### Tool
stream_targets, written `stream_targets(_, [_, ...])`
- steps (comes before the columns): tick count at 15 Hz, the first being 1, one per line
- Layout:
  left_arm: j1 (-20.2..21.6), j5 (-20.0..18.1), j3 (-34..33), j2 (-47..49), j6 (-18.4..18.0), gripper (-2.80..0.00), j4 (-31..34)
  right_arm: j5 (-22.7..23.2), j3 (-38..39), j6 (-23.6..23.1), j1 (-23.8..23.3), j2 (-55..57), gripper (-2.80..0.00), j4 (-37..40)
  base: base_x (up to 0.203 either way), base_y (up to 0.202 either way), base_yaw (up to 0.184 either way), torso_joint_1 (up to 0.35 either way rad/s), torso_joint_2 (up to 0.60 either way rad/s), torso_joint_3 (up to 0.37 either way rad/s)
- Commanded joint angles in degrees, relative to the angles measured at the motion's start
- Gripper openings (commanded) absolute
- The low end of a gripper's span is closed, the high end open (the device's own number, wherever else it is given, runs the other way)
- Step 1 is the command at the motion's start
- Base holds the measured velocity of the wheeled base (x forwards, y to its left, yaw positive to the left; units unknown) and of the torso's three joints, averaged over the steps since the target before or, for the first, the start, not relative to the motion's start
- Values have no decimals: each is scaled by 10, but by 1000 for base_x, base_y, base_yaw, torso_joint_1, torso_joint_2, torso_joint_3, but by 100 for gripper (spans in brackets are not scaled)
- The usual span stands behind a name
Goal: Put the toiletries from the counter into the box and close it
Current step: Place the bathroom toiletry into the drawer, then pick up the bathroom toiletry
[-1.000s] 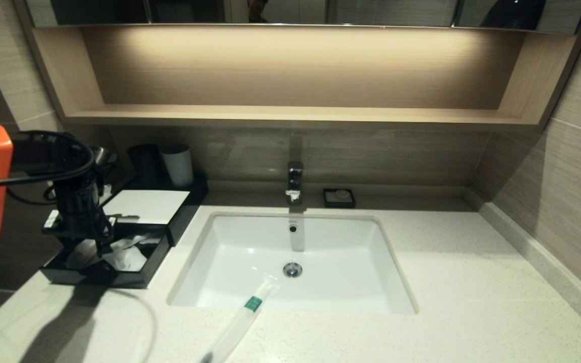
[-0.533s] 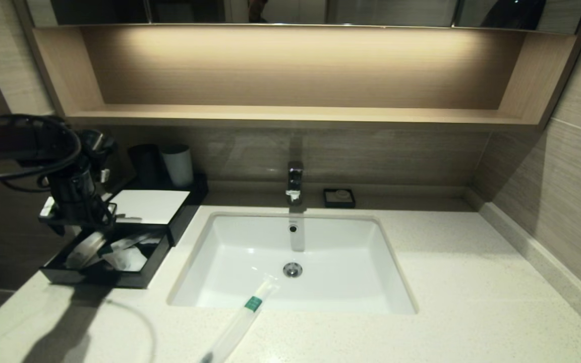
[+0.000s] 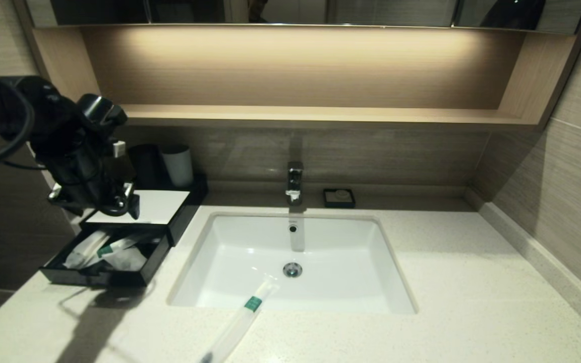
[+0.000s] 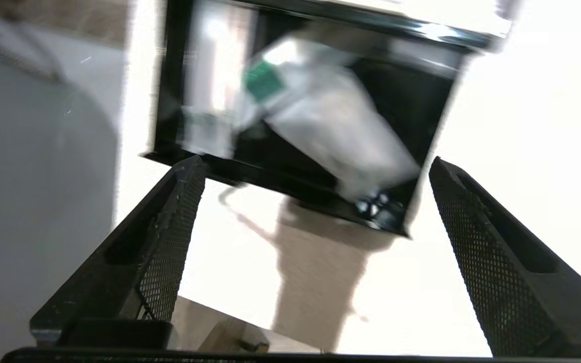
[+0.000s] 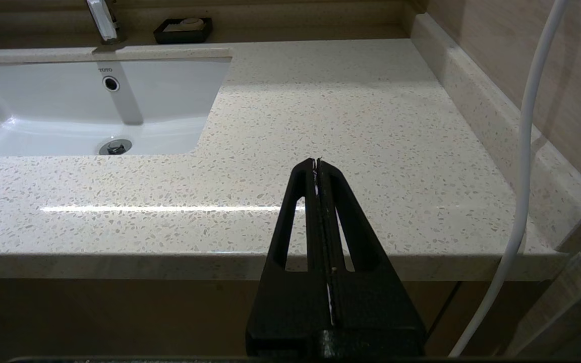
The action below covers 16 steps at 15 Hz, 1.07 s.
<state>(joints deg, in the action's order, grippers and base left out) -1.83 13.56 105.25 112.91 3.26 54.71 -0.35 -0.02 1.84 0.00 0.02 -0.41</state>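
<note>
The black box (image 3: 134, 269) stands at the counter's (image 3: 447, 282) far left with its drawer pulled open under the white top panel (image 3: 152, 205). Two sachets (image 3: 100, 247) with a green band lie in the drawer, and they also show in the left wrist view (image 4: 321, 116). A third sachet (image 3: 237, 322) lies across the sink's front rim, green band toward the basin. My left gripper (image 3: 96, 204) is open and empty, raised above the drawer's front edge. My right gripper (image 5: 316, 162) is shut and empty, off the counter's front edge at the right.
A white inset sink (image 3: 215, 257) fills the middle, with a chrome faucet (image 3: 294, 181) behind it. A small black soap dish (image 3: 339, 197) sits by the wall. A dark cup (image 3: 144, 162) and a white cup (image 3: 178, 164) stand behind the box. A wooden shelf (image 3: 295, 115) hangs above.
My left gripper has risen out of the drawer and moved away from the wall. The drawer's sachets now lie uncovered. The sachet at the sink has not moved.
</note>
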Motion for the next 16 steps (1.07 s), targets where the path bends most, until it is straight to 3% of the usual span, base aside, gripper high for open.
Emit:
stream_targets(1, [-37, -53, -39, -69, -6, 0, 3, 0, 0, 0, 0, 1, -280, 0, 0, 0, 0, 0, 0, 0])
stream_targets(5, [-78, -137, -112, -153, -46, 0, 2, 0, -1, 0, 0, 1, -280, 0, 0, 0, 0, 0, 0, 0])
stream_targets(6, [-87, -165, -131, -176, -53, -280, 2, 0, 0, 0, 0, 1, -280, 0, 0, 0, 0, 0, 0, 0])
stream_targets(8, [-99, -216, -180, -218, -82, -280, -1, 0, 0, 0, 0, 1, -280, 0, 0, 0, 0, 0, 0, 0])
stream_targets(10, [-101, -250, -216, -246, -138, -280, 1, 0, 0, 0, 0, 1, -280, 0, 0, 0, 0, 0, 0, 0])
stream_targets(16, [-110, -279, -355, -295, -213, -280, -7, 0, 0, 0, 0, 1, -280, 0, 0, 0, 0, 0, 0, 0])
